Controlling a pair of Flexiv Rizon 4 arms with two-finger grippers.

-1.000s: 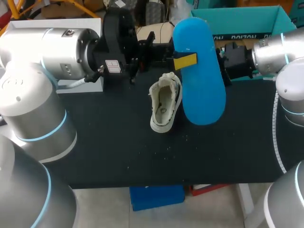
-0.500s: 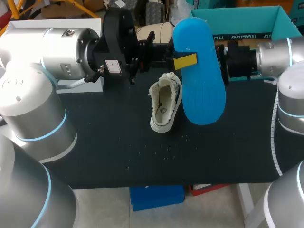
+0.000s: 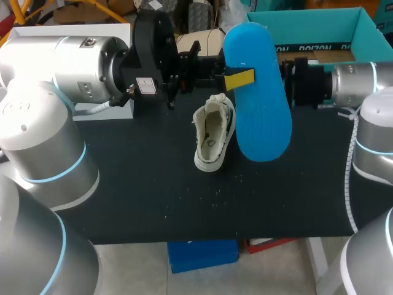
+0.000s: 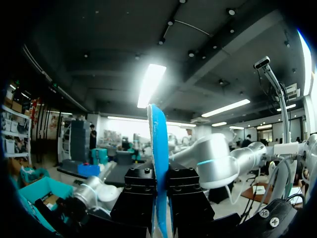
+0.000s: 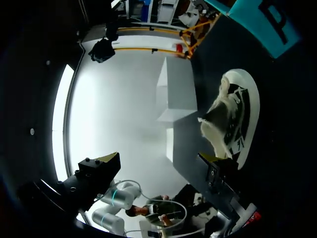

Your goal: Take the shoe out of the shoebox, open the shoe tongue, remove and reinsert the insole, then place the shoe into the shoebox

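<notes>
On the tabletop (image 3: 153,184), centre: shoe (image 3: 213,132) is out of its box, tongue apparently pulled open, cavity bare. Insole (image 3: 261,104) is out; my left gripper (image 3: 238,78) clamps it on edge just right of the shoe. My right gripper (image 5: 158,158) is spread wide, holding nothing. Remaining: reinsert insole, rebox shoe. Shoebox (image 3: 319,27), far right: no shoe shows inside.

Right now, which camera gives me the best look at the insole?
The head view: the blue insole shows its whole broad face there. The left wrist view catches only its thin edge, clamped in the left pincer. The right wrist view shows the shoe, not the insole.
</notes>
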